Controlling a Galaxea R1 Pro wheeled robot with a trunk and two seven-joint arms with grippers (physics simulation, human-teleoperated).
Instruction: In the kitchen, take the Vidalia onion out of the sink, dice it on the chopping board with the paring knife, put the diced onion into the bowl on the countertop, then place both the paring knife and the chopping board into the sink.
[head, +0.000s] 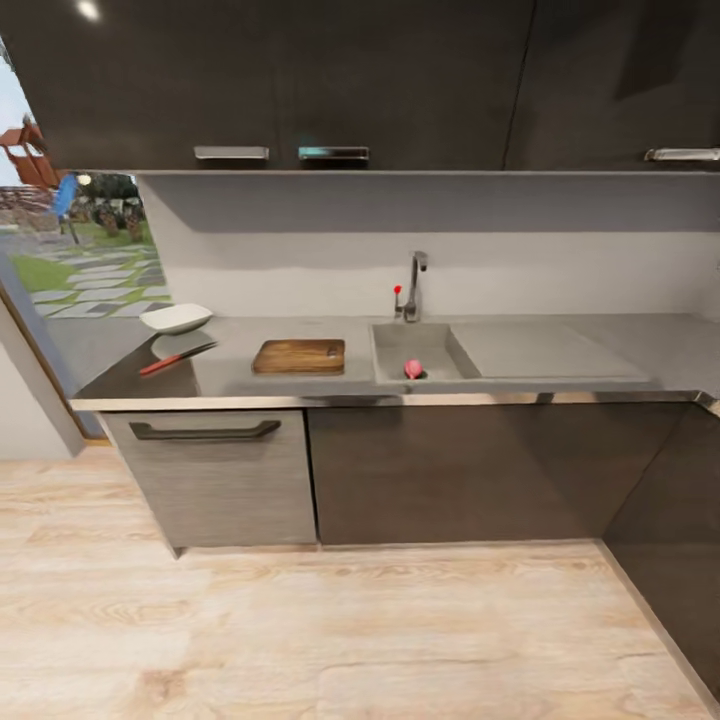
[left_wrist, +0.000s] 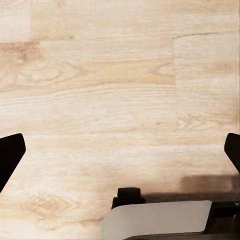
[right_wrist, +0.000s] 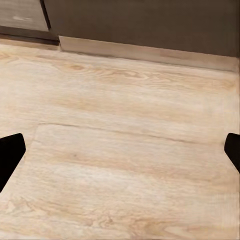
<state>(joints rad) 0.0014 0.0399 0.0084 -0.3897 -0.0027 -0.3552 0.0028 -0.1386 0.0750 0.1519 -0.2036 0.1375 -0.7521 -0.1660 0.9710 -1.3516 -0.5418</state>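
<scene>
End effectors left (left_wrist: 120, 155) and right (right_wrist: 120, 150) both downward over wooden floor (right_wrist: 125, 165), fingers spread wide, empty.

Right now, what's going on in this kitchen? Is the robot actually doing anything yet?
Nothing is being handled yet. The robot stands back from the countertop, facing it. The Vidalia onion lies in the sink. Left of the sink sits the chopping board, then the paring knife and the white bowl. Both arms hang over the wooden floor: the left end effector and right end effector are open and empty.
</scene>
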